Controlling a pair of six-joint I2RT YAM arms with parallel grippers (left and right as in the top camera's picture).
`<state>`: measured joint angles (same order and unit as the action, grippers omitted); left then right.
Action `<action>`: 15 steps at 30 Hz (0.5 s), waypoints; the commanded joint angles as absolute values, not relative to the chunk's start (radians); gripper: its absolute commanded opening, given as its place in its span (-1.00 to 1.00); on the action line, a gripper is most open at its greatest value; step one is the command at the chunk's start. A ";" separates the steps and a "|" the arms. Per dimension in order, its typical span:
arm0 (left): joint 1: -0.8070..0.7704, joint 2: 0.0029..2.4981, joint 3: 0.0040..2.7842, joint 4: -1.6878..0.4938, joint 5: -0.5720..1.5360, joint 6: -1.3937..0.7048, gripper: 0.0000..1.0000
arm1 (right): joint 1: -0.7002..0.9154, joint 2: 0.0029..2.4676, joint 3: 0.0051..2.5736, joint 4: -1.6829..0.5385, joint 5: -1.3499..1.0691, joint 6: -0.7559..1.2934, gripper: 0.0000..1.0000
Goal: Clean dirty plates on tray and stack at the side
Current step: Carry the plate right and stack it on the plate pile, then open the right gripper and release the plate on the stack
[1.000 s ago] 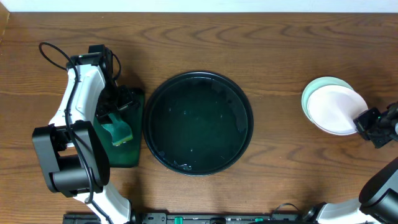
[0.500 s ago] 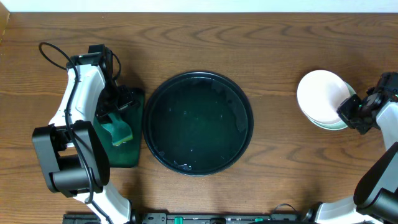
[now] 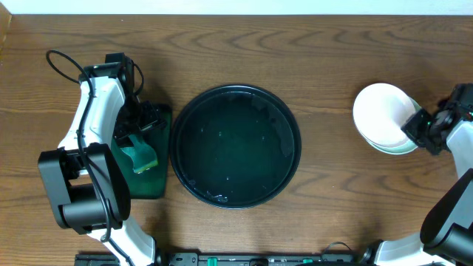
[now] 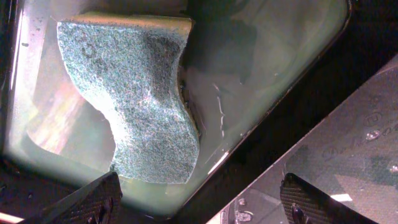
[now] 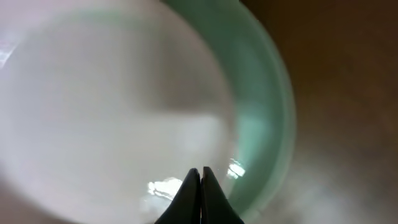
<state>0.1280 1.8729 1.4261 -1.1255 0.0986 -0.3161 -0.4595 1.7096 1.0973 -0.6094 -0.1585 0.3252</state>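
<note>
Plates, two visible; two trays

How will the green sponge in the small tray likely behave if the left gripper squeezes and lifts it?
The sponge looks bent and waisted, so it probably squashes and flops rather than staying stiff. It lies in shiny liquid in the green tray, so it is likely soaked and drippy. Its rough scouring face should resist slipping.

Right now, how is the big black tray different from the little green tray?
The black tray is round; the green tray is rectangular. The black tray is bigger than the green tray. The black tray holds no plates, while the green tray holds a sponge. Both are dark with raised rims.
</note>
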 commanded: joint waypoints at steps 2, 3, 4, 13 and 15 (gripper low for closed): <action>0.129 1.872 1.418 -1.137 0.094 -0.307 0.65 | -0.415 1.697 1.095 -0.592 -0.157 0.321 -0.98; 0.129 1.872 1.418 -1.142 0.094 -0.307 0.65 | -0.410 1.706 1.095 -0.585 -0.142 0.321 -0.98; 0.129 1.872 1.418 -1.144 0.094 -0.307 0.65 | -0.408 1.715 1.095 -0.583 -0.138 0.325 -0.98; 0.129 1.872 1.418 -1.155 0.094 -0.307 0.65 | -0.410 1.786 1.095 -0.615 -0.017 0.370 -0.97; 0.129 1.872 1.418 -1.159 0.094 -0.307 0.65 | -0.412 1.803 1.090 -0.616 -0.015 0.370 -0.98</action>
<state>0.1280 1.8729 1.4261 -1.1500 0.0990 -0.3161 -0.4145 1.7771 1.0973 -0.6132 -0.0738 0.3481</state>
